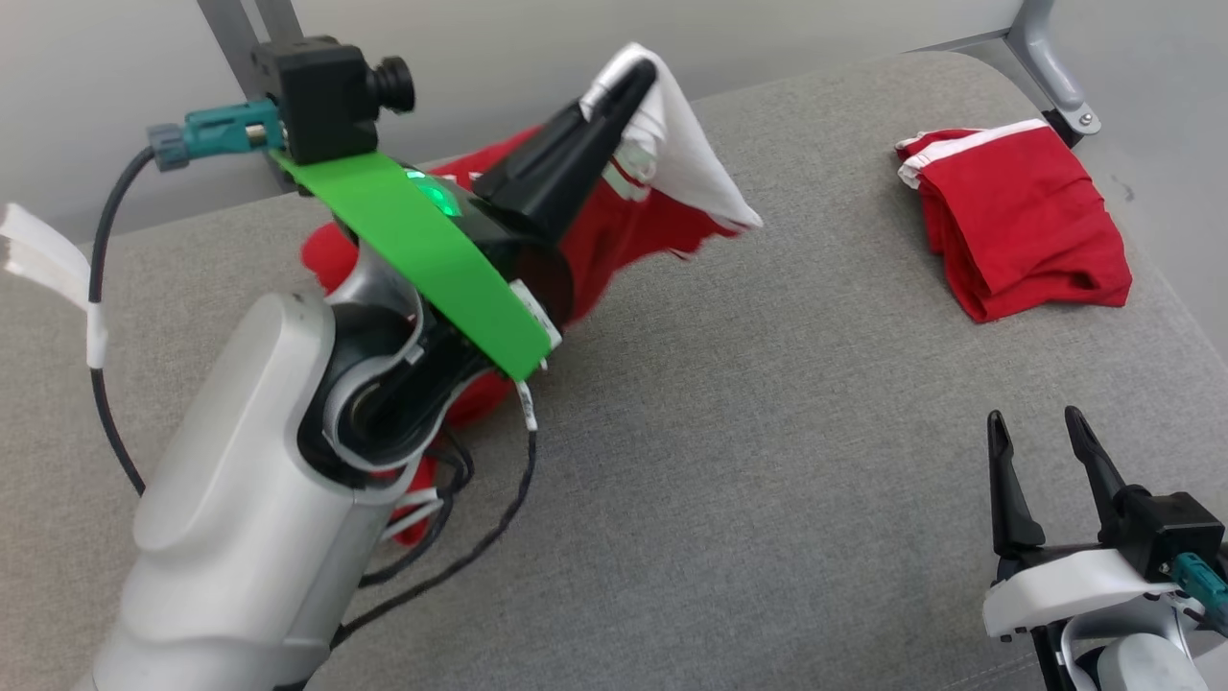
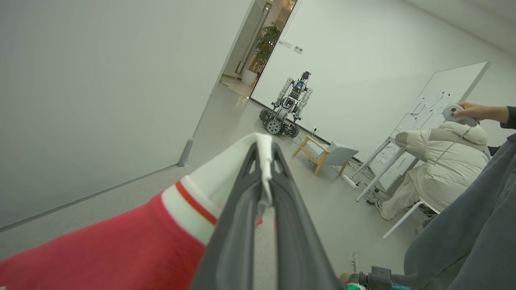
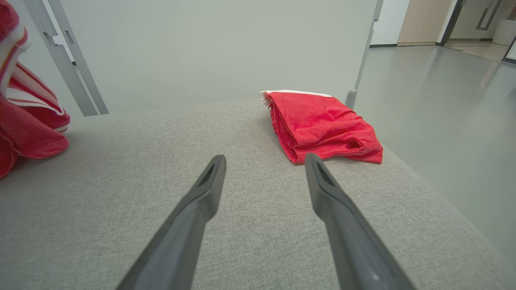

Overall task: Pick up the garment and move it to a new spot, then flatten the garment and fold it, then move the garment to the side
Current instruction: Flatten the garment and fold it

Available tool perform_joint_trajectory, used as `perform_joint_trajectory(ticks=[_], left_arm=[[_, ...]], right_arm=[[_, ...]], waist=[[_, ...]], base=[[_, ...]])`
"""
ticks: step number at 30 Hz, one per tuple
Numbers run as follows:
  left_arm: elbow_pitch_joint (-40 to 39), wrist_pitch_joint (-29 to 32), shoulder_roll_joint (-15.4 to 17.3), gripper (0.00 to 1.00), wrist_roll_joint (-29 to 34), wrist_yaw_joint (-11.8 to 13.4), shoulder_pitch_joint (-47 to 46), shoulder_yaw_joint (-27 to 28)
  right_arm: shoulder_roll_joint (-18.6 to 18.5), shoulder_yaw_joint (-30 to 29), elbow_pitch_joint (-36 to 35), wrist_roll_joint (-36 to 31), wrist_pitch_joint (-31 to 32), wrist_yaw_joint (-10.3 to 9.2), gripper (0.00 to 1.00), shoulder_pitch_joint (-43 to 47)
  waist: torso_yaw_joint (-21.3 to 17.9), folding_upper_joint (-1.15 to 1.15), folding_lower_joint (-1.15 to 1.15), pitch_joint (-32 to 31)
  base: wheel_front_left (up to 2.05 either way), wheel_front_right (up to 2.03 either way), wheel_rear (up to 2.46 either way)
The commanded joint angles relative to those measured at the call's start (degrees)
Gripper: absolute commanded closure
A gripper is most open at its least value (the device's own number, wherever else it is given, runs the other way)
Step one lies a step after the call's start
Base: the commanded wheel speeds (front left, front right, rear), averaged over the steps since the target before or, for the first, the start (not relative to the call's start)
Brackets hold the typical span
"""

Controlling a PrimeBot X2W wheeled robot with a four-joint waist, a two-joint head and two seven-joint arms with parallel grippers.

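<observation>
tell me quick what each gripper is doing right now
left gripper: shut, pinching the white edge of the red garment.
right gripper: open, holding nothing.

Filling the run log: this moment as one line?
phase: pick-up | left gripper: shut on garment, raised | right gripper: open, empty | folded red cloth: far right
</observation>
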Motion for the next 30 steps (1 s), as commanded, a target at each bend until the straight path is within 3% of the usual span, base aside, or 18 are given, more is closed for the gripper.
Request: perform_joint_trajectory(ticks=[1, 6, 10, 17, 24, 26, 27, 30], left_arm=[[-2.4, 1.0, 0.6, 1.00, -1.6, -0.2, 1.1, -0.1], [-10.2, 5.1, 1.2, 1.00, -6.3, 1.5, 4.2, -1.1], [-8.6, 6.4, 1.2, 1.00, -5.0, 3.1, 5.0, -3.1], [8.0, 1.8, -3.3, 1.00, -0.1, 2.6, 4.1, -6.9], [28.5, -12.0, -7.3, 1.00, 9.0, 0.7, 2.1, -12.0], [32.5, -15.8, -7.7, 0.56, 11.7, 0.6, 1.3, -13.7], [33.8, -17.2, -7.9, 0.00, 12.8, 0.4, 1.3, -15.0], [33.9, -18.6, -8.2, 0.00, 12.5, 0.0, 2.8, -18.4]], right_arm=[[-0.1, 0.0, 0.2, 0.2, 0.0, 0.00, 0.00, 0.3], [0.1, 0.4, 0.6, 0.2, 0.0, 0.00, 0.00, 0.3], [0.2, 1.0, 0.9, 0.3, 0.0, 0.00, 0.00, -0.6], [0.9, 2.7, 1.6, 0.8, 0.0, 0.00, 0.00, -1.9], [1.4, 2.9, 2.2, 0.8, 0.0, -0.01, 0.00, -1.1], [1.4, 2.7, 2.2, 0.9, 0.0, -0.01, 0.00, -1.0], [1.5, 2.6, 2.2, 0.9, 0.0, 0.00, 0.00, -1.0], [1.5, 1.6, 2.0, 0.9, 0.0, 0.00, 0.00, -0.2]], waist=[[-0.2, 0.00, 0.00, 0.0], [-1.0, 0.00, 0.00, 0.2], [-2.1, 0.00, 0.00, 0.6], [-5.3, 0.00, 0.00, 2.4], [-7.0, 0.00, 0.00, 3.1], [-7.1, 0.00, 0.00, 3.2], [-7.0, 0.00, 0.00, 3.2], [-6.0, 0.00, 0.00, 3.0]], base=[[0.00, 0.00, 0.00], [0.00, 0.00, 0.00], [0.00, 0.00, 0.00], [0.00, 0.00, 0.00], [0.00, 0.00, 0.00], [0.00, 0.00, 0.00], [0.00, 0.00, 0.00], [0.00, 0.00, 0.00]])
